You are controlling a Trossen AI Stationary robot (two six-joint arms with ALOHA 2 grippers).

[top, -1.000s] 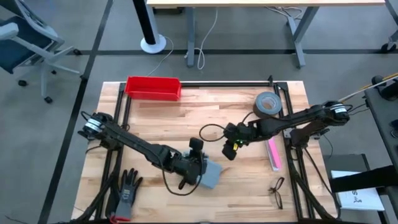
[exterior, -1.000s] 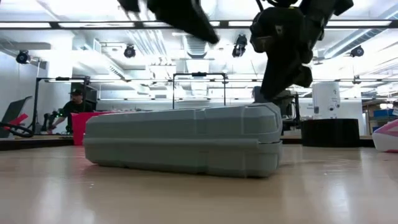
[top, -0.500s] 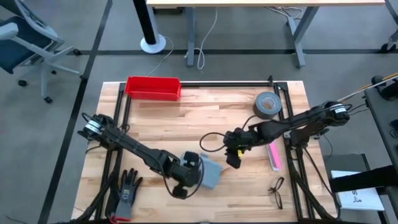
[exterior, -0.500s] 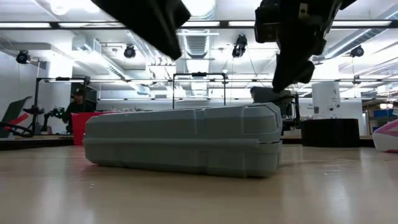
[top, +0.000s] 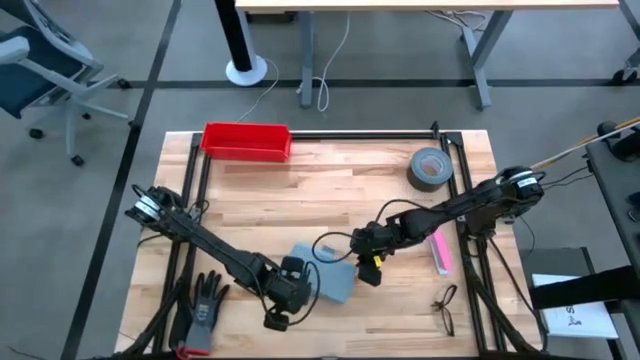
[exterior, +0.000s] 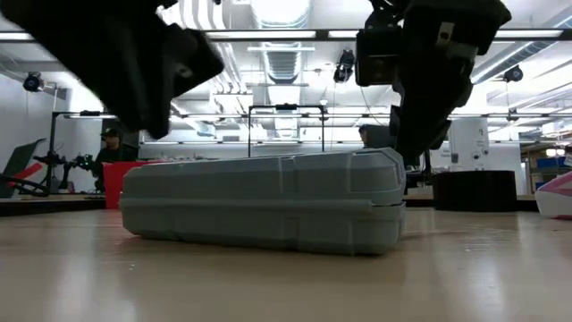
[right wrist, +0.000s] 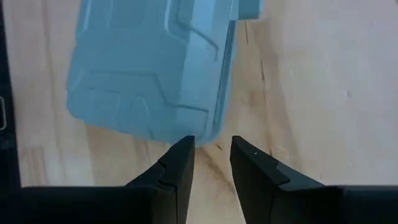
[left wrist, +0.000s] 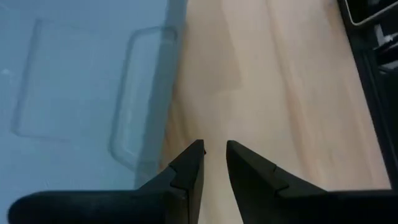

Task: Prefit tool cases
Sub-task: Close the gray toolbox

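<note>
The closed grey-blue tool case [top: 330,280] lies flat on the wooden table near its front edge, resting on its broad underside [exterior: 268,241]. My left gripper [top: 283,308] hangs over bare wood just off the case's near-left side. Its fingers [left wrist: 213,152] stand a narrow gap apart with nothing between them, and the case [left wrist: 74,81] is beside them. My right gripper [top: 368,265] hovers at the case's right end [right wrist: 205,134], pointing down. Its fingers [right wrist: 211,149] are slightly open and empty. In the low view it [exterior: 413,148] stands behind the case's right top corner.
A red bin [top: 246,141] sits at the far left and a tape roll [top: 430,168] at the far right. A pink item [top: 438,248] lies right of the case. A grey and black glove [top: 205,305] and glasses [top: 445,308] lie near the front edge. A person [exterior: 112,148] is in the room behind.
My left gripper has come off the case's top, gone toward the near and left edges, sunk and rolled about its axis. My right gripper has gone toward the near edge and down, to the case's right end. The case has stayed where it was.
</note>
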